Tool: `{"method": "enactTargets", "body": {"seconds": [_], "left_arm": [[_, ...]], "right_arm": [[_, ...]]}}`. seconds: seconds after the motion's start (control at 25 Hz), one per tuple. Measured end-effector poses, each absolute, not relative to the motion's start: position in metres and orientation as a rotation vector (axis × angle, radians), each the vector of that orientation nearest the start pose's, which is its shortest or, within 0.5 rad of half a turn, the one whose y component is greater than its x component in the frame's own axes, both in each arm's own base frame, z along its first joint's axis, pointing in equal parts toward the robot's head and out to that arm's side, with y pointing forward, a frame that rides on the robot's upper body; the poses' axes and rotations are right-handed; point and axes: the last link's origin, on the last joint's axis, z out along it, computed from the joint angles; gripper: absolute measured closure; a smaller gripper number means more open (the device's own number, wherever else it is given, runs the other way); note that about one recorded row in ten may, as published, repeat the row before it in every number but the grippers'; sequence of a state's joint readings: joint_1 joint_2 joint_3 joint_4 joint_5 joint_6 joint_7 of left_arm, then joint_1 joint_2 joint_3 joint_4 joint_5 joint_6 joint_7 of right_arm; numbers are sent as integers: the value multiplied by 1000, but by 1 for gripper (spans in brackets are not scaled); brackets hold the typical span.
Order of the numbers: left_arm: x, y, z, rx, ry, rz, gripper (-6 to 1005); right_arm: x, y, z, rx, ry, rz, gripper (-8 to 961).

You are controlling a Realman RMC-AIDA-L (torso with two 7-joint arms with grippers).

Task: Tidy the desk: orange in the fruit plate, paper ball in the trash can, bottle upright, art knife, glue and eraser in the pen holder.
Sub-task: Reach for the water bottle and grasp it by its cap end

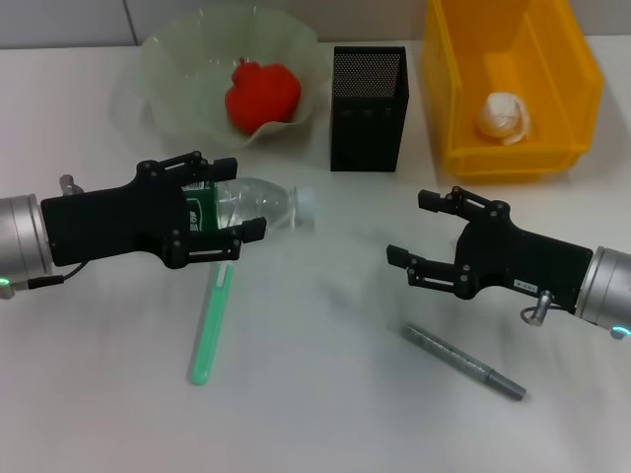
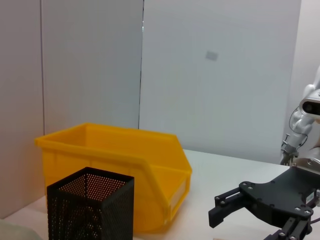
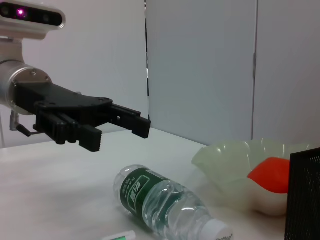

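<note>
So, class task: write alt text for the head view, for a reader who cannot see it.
Two open black grippers hover over a white desk, the left gripper above a lying bottle, the right gripper over bare table. Behind: fruit plate with orange, pen holder, yellow bin holding a paper ball.

Pen holder btwn fruit plate – trash can.

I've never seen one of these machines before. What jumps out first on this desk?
Two black claws hover over the white desk: the left claw open above a clear bottle lying on its side, the right claw open over bare desk. Behind them, an orange-red fruit sits in a pale green plate, and a crumpled paper ball lies in the yellow bin.
</note>
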State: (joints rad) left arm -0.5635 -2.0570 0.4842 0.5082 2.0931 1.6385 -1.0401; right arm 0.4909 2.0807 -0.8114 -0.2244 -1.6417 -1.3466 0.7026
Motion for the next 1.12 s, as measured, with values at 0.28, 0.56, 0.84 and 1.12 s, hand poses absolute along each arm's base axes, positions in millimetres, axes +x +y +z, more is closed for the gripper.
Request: {"method": "enactTargets", "body": {"seconds": [0.28,0.56,0.84,1.12], "left_arm": [[-265,323,-3,-2728,-300,-774,236],[-238,342,16,-2721,-400,-924,238],[-207,364,48,-2725,-401,-981,240],[-167,392,81,-2789,-365,-875,242]], "right_arm": [[289,299,-64,-2528,346,745,126],[288,299,-63,-2525,349,759,126],[287,299,-62,-2518,358,772,126],[287,300,-62,-2514,367,777,126]]}}
